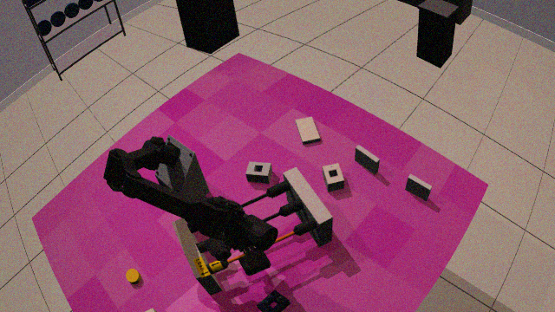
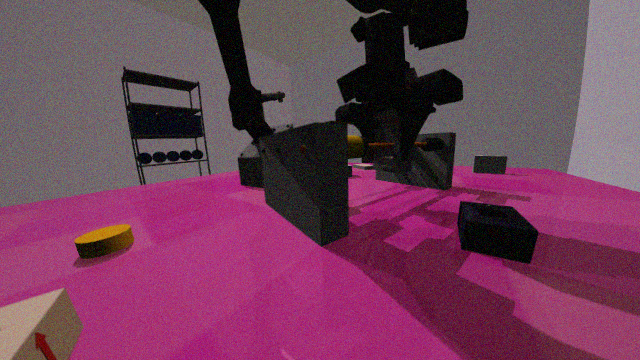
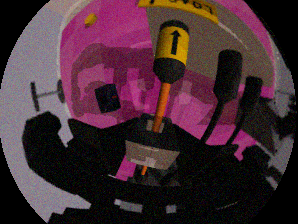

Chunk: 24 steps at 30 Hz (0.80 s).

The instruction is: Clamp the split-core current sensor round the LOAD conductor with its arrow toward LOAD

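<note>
The orange LOAD conductor (image 1: 285, 237) (image 2: 375, 144) (image 3: 162, 107) runs between two end blocks. Its yellow sleeve (image 1: 215, 265) (image 2: 354, 145) (image 3: 173, 47) carries a black arrow pointing toward the yellow LOAD marker (image 1: 200, 266) (image 3: 180, 7). The current sensor (image 3: 152, 154), dark with a pale grey face, sits at the conductor, which enters on its marker side and shows again on the near side. My gripper (image 3: 154, 123) is shut on the sensor. In the top and exterior views the arm and dark fingers mostly hide it. Its arrow and latch cannot be made out.
Two black cables run beside the orange one, between the near end block (image 2: 305, 180) and the far end block (image 1: 309, 195). A black block with a hole (image 1: 273, 302) (image 2: 495, 232) (image 3: 107, 97) and a yellow disc (image 1: 133, 276) (image 2: 105, 240) stand nearby. Several pale blocks stand beyond the far end block.
</note>
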Motion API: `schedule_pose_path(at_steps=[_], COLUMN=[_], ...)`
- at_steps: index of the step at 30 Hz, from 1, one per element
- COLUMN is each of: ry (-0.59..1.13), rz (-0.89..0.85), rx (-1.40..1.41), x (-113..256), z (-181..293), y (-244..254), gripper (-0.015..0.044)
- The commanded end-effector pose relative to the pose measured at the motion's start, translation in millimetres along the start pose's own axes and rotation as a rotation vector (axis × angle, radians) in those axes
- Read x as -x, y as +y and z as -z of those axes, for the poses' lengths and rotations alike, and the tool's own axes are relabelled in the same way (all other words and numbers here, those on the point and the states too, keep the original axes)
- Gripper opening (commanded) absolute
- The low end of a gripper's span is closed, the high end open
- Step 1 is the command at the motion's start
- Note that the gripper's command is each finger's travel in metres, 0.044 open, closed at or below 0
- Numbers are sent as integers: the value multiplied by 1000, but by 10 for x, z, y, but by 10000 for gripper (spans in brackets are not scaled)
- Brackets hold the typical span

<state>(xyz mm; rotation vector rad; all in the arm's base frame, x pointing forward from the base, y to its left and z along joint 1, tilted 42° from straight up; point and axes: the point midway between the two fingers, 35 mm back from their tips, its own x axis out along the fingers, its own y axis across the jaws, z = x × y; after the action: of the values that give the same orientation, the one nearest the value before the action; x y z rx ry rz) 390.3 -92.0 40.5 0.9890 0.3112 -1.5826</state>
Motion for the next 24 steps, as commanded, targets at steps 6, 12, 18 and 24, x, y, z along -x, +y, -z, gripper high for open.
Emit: schedule_pose_path(at_steps=[6, 12, 18, 24], ry=[0, 0, 0, 1], rz=[-39, -39, -39, -38], rx=[0, 0, 0, -2], x=[-1, -1, -1, -51], z=[1, 1, 1, 2], y=[-8, -8, -18, -16], gripper=[0, 0, 0, 0])
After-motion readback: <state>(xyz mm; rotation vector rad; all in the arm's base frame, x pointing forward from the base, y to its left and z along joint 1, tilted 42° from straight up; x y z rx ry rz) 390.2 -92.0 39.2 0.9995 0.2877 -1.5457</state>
